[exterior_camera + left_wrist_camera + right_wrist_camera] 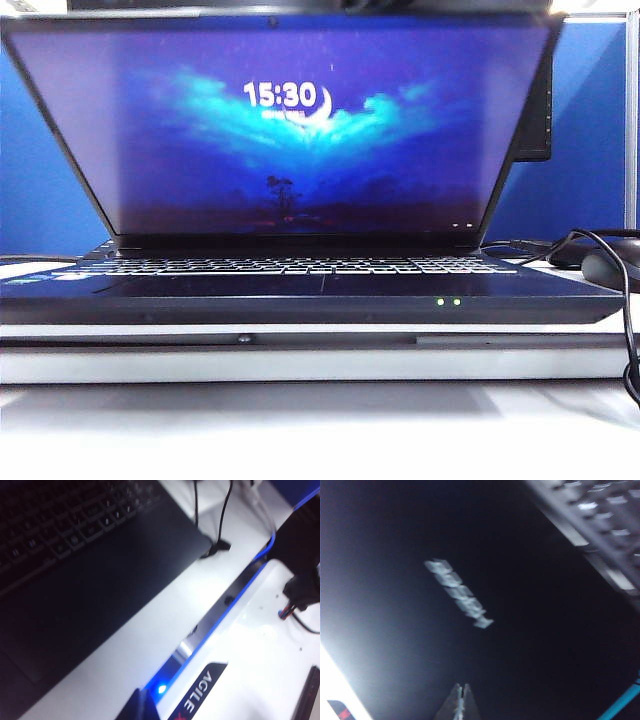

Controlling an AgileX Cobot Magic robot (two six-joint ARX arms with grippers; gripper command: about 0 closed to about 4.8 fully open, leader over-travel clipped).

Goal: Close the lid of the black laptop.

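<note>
Exterior view: the black laptop (pixel 300 285) fills the centre of the frame, its lid (pixel 285 125) raised and tilted forward over the keyboard, screen lit with a blue wallpaper and a clock. The lid's long axis runs left to right across the frame. Only the right gripper appears here, at the very top edge. Right wrist view: the right gripper (pixel 461 700), at lower centre, has its fingertips pressed together and hangs over a plain, smooth dark panel bearing a small pale logo, judged to be the lid's outer face. This arm is the nearer one; the lid lies directly ahead of its fingertips. Left wrist view: the left gripper (pixel 140 705) shows only as a dark tip at the lower edge, beside the matte palm rest; whether it is apart or together cannot be told
</note>
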